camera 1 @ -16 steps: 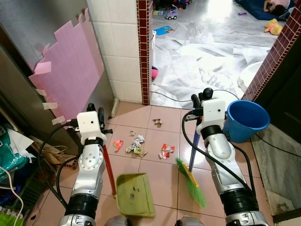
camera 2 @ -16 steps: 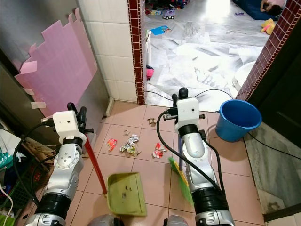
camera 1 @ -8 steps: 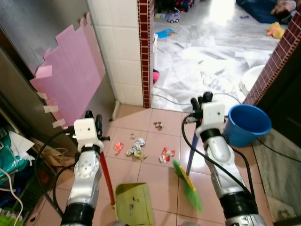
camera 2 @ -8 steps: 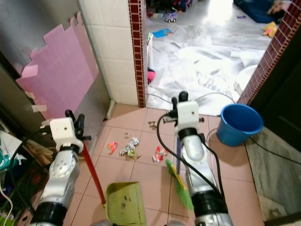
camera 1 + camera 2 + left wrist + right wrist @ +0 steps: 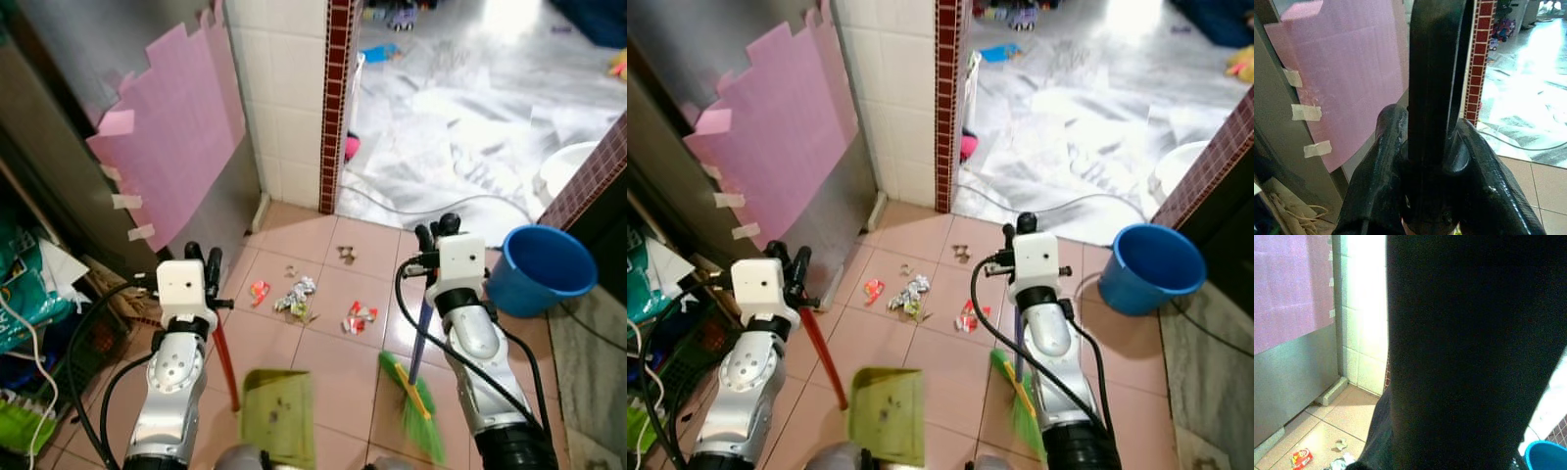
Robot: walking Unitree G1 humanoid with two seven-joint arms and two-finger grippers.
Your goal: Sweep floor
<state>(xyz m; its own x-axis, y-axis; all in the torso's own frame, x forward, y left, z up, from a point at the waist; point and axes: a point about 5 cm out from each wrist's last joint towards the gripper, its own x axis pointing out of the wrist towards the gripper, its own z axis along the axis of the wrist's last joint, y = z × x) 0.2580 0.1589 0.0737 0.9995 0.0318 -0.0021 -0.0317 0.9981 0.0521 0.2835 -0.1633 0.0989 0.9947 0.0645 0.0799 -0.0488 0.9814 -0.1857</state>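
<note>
Scattered litter (image 5: 299, 300) lies on the pink floor tiles (image 5: 304, 230) ahead of the robot: a crumpled paper wad at the centre, a red wrapper (image 5: 259, 292) to its left, a red-and-white wrapper (image 5: 361, 316) to its right, and small scraps (image 5: 346, 255) farther on toward the doorway. The whole cluster sits forward of both tools and between the two arms.

The green broom head (image 5: 415, 404) rests on the floor behind and to the right of the litter; its purple handle (image 5: 419, 338) rises steeply to the right end effector (image 5: 439, 229), which is closed around it. The green dustpan (image 5: 278, 413) lies behind the litter, slightly left of its centre, mouth facing right; its red handle (image 5: 224, 357) slants up to the left end effector (image 5: 202, 262), whose fingers clamp it, as the left wrist view confirms.

The broom is the nearer tool to the right-hand wrapper. Judged from this layout, the bristles must reach beyond the litter and draw it back and leftward into the pan. A blue bucket (image 5: 541, 270) stands well apart at the right.
</note>
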